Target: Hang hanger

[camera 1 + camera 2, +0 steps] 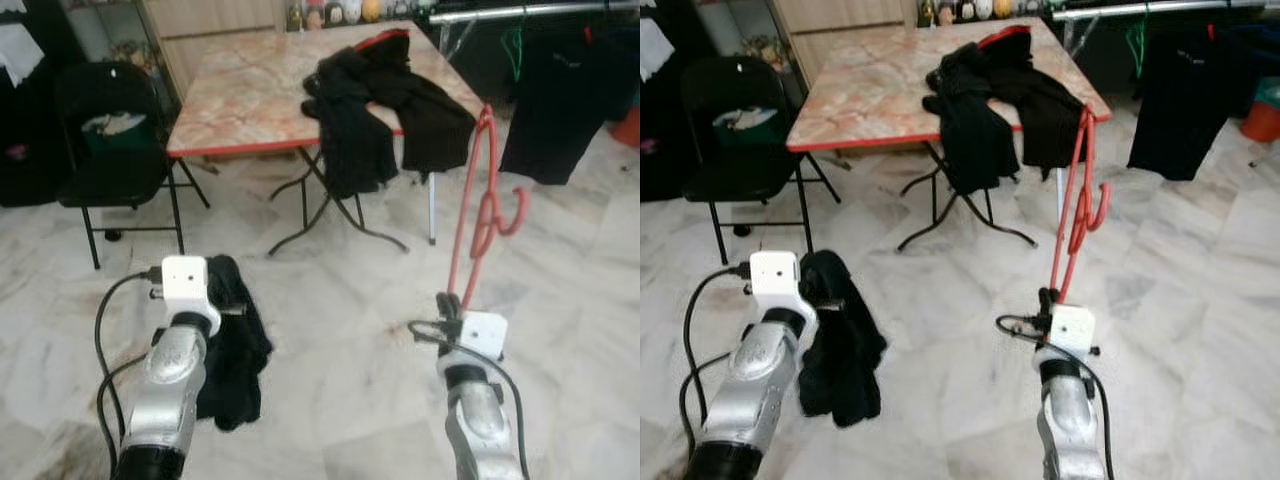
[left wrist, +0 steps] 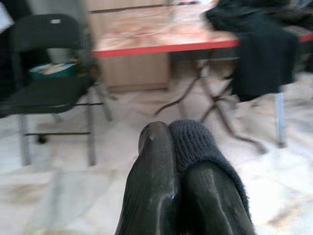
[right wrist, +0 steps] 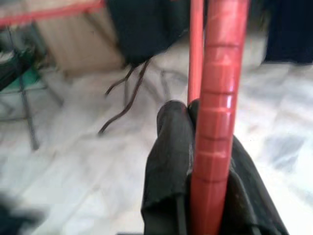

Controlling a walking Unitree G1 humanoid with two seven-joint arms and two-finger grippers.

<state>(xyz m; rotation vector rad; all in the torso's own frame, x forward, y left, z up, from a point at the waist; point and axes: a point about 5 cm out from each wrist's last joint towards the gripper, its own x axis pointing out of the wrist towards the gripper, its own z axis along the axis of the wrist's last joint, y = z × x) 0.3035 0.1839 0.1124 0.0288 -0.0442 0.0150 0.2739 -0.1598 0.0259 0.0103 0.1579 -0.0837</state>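
A red plastic hanger stands upright in front of me, its hook curling to the right. My right gripper is shut on the hanger's lower end; the red bar sits clamped between its black fingers. My left gripper is shut on a black garment that droops down beside the arm, and its knit cloth bulges between the fingers. A metal clothes rail runs across the back right, with a black shirt hanging from it.
A folding table with a red edge stands ahead, black clothes heaped on it and draping over the front. A black folding chair is at the left. White marble floor lies between me and the table.
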